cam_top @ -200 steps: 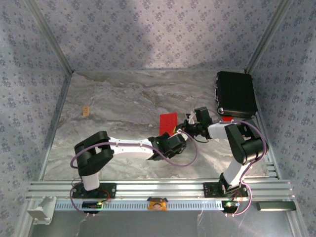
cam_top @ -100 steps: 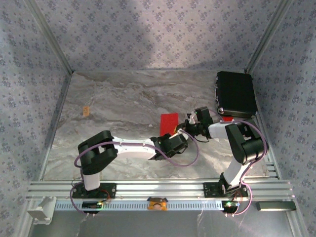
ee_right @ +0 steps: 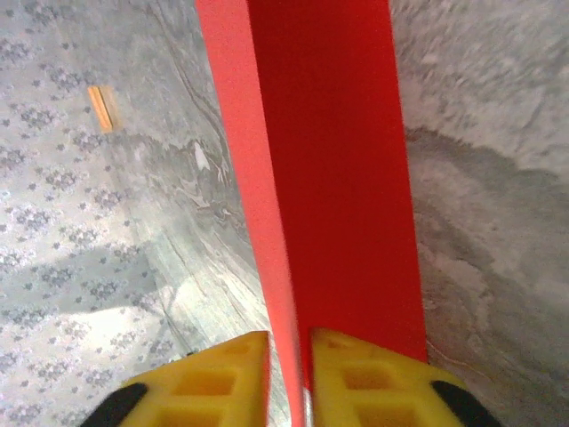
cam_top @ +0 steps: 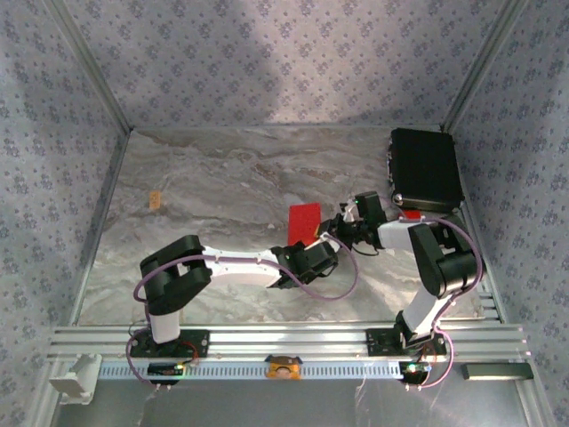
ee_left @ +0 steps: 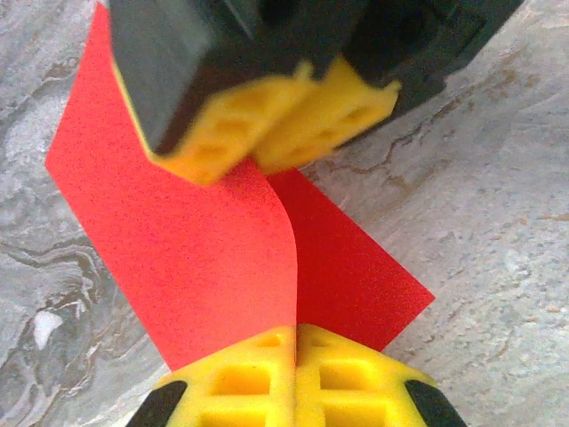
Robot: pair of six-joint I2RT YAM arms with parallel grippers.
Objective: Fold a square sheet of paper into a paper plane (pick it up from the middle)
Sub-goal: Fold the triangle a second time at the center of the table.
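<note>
grey marbled tabletop [cam_top: 204, 178], boxed in by patterned walls, is carrying the work. the thin bright red square sheet of paper [ee_left: 196, 231] is showing doubled over into a narrow strip, with one layer curling up off the other. the left gripper [ee_left: 296, 331] is pressing its yellow jaws fully together on the near edge of that curling layer, so the paper is fanning out ahead of them. the right gripper [ee_right: 289, 345] is facing it from across the paper. the right jaws are standing a slim gap apart with the folded edge running between them and the strip stretching straight ahead; whether they are pinching it or merely flanking it, i cannot tell. judging by this, only the first centre fold is looking done. the nose corners, the wing folds and the pointed dart shape are all left to make.
</note>
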